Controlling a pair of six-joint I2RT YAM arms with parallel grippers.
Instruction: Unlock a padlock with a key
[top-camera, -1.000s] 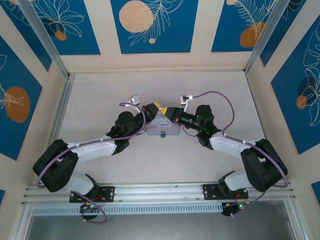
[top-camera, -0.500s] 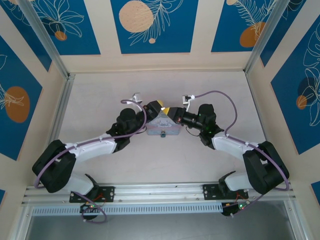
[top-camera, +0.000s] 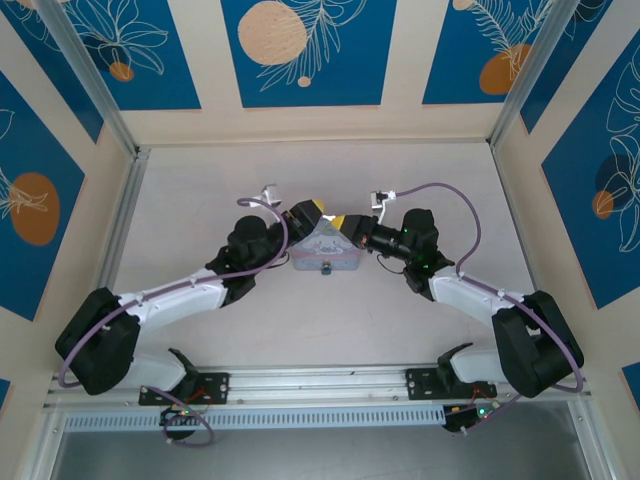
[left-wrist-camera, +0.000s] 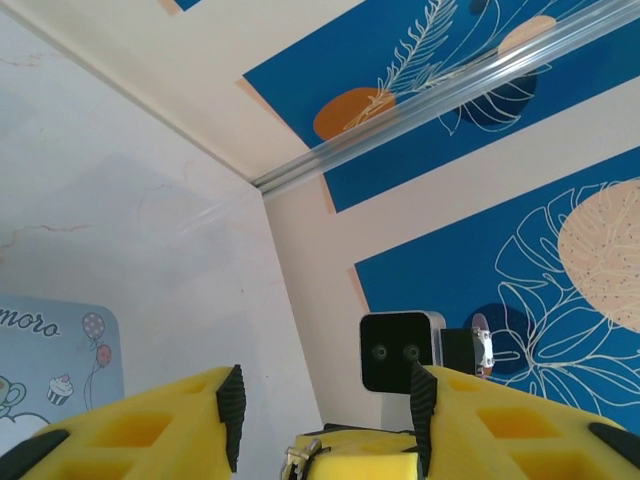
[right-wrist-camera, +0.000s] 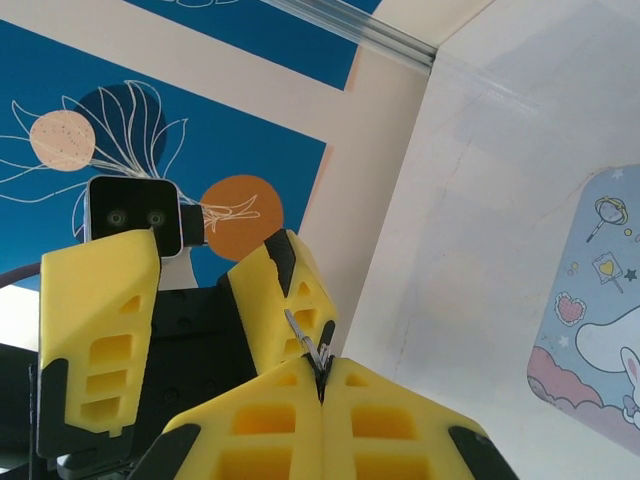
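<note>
A: Logged both claws?

B: Did. Found the right claw (right-wrist-camera: 322, 378) pressed together on the key (right-wrist-camera: 308, 343), pinching it at the very fingertips. Found the left claw (left-wrist-camera: 325, 415) spread wide, gripping nothing.

A: Got the key's long axis?

B: Saw it running straight out of the right claw's tips toward the left claw, in the right wrist view. Noted it just beside the left claw's nearer finger. Touching or apart, could not tell.

A: And the padlock?

B: Marked a tiny dark speck at the near edge of the pale blue tin (top-camera: 325, 256) in the top view and took it for the padlock (top-camera: 325, 268). Too small to make out shackle or keyhole. Placed it on the base side of both claws and lower, with the claws meeting over the tin's far half, above the desk (top-camera: 200, 190).

A: Judged which arm sat nearer?

B: Reckoned little in it, and placed the lock roughly midway between the two. Favoured the right arm regardless, given the key in its grip. Judged the key aimed sideways across at the left claw, not down and back toward the lock. Expected a wrist turn before any insertion, or a hand-off into the spread left claw first. Could not settle which.
</note>
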